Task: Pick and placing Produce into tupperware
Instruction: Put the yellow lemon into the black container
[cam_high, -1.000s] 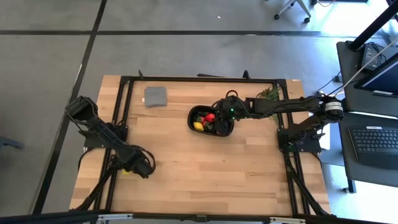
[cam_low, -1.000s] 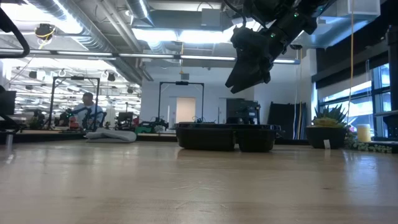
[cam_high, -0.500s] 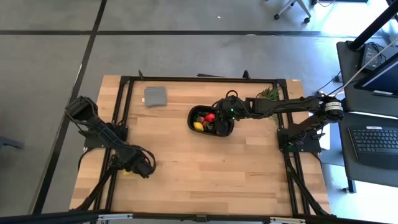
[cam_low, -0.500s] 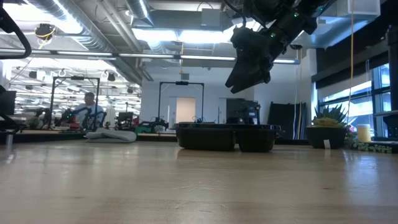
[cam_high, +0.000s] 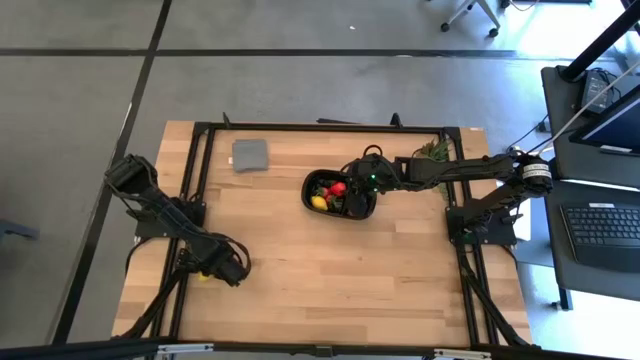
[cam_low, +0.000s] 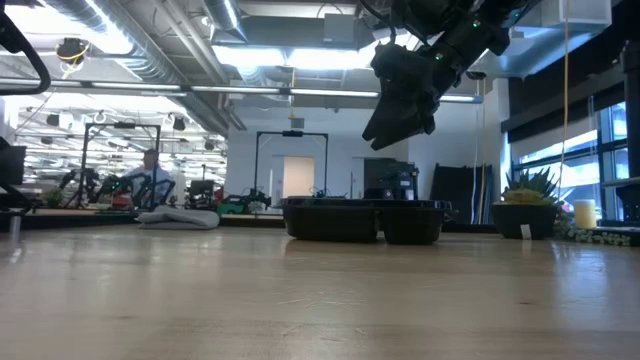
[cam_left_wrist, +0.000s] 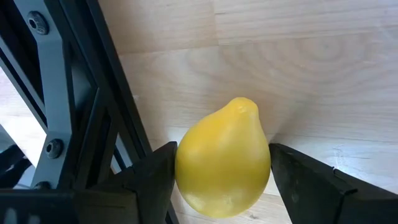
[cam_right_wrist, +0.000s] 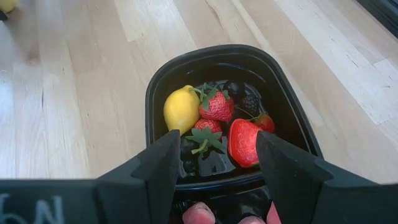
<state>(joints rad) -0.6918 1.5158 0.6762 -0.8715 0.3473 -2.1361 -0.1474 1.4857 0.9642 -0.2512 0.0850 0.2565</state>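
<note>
Yellow lemon (cam_left_wrist: 222, 158) sits pinched in the left claw (cam_high: 222, 268), lower left; smooth, light, likely slippery, best gripped mid-body. Right claw (cam_right_wrist: 214, 186) hangs spread over the tupperware (cam_high: 340, 195).

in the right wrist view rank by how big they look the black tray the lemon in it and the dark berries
1. Black tray, by far.
2. Lemon.
3. Dark berries, smallest; the two look alike.

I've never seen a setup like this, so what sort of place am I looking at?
Probably a robotics lab or workshop. A light wooden table carries two dark robot arms in a black metal frame, similar metal rigs stand in the open hall behind, and a laptop sits on a side desk.
</note>
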